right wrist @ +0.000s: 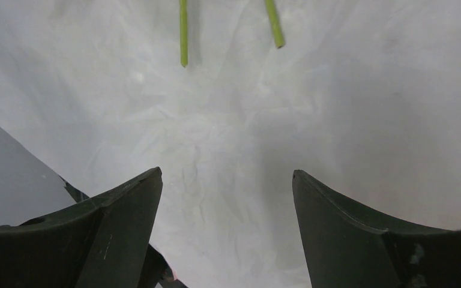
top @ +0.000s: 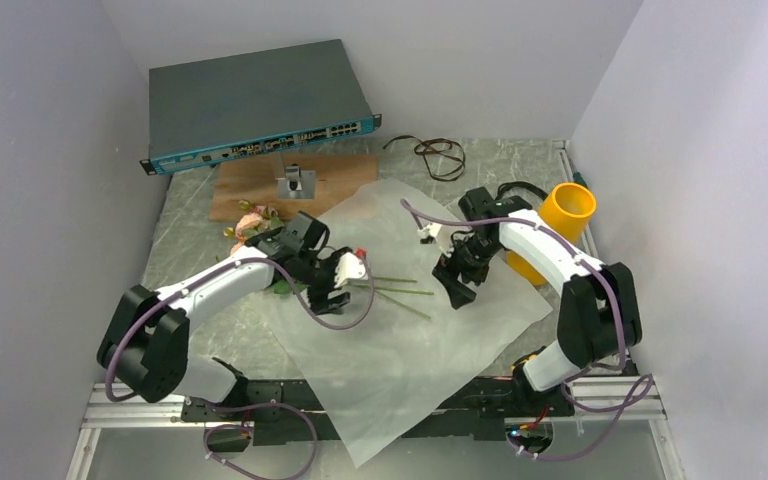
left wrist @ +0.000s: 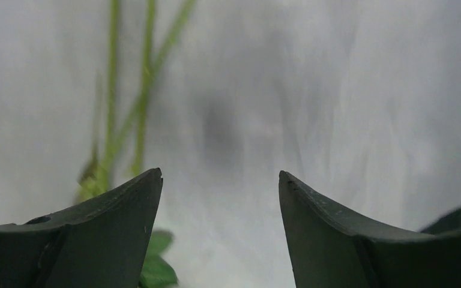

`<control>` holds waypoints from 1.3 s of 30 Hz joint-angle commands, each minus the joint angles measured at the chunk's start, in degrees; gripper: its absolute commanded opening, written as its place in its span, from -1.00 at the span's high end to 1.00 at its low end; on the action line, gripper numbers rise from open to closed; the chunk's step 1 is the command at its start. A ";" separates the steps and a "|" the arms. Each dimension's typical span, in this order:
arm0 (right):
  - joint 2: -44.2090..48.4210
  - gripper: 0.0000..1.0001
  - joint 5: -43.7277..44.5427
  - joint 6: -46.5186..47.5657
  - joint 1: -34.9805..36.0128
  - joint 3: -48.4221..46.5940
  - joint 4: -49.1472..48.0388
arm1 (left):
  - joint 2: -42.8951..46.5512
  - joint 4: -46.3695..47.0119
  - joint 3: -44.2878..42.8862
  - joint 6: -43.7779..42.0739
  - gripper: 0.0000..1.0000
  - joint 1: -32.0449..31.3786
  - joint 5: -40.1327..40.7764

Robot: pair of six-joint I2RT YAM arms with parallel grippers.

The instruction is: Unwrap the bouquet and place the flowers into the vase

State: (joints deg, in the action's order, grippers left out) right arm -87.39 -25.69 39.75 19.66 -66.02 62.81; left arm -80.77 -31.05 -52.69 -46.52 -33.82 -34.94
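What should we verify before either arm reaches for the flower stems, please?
1. Paper sheet opened out flat: ok.
2. Ribbon off the bundle, lying at the back of the table: ok.
3. Left end effector open and empty, flower stems to the left in its view: ok.
4. Right end effector open and empty, cut stem ends ahead of it: ok.
5. A stem between either pair of jaws: not ok.
6. Vase mouth unobstructed: ok. Its base shows below the right arm, standing on the table: ok.
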 commanded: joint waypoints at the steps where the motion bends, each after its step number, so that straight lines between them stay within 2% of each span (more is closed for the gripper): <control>1: -2.60 -0.64 3.48 4.66 0.73 4.05 -4.91 | 5.50 -10.83 3.82 -8.67 -0.54 4.46 3.47; 15: -3.86 -0.65 8.84 9.70 0.34 15.95 -9.21 | 16.27 -17.29 15.03 -12.57 -0.54 11.55 11.49; 21: -1.50 -0.66 10.33 10.97 -0.73 15.98 -7.44 | 20.30 -20.37 17.05 -12.89 -0.54 14.86 11.55; 27: 0.55 -0.63 4.28 7.19 -0.45 5.54 -2.52 | 26.16 -23.01 13.54 -9.58 -0.54 15.97 6.40; 33: -2.45 -0.56 0.25 -0.40 3.90 -10.03 -1.43 | 27.80 -19.22 6.73 3.67 -0.54 16.65 1.98; 39: -10.92 -0.46 1.56 -8.21 11.99 -24.53 -3.94 | 28.83 -15.72 2.73 13.96 -0.53 22.48 -2.96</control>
State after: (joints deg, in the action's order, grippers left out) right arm -93.19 -22.65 38.39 27.18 -83.11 59.90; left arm -53.06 -50.02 -46.96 -42.02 -14.61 -32.40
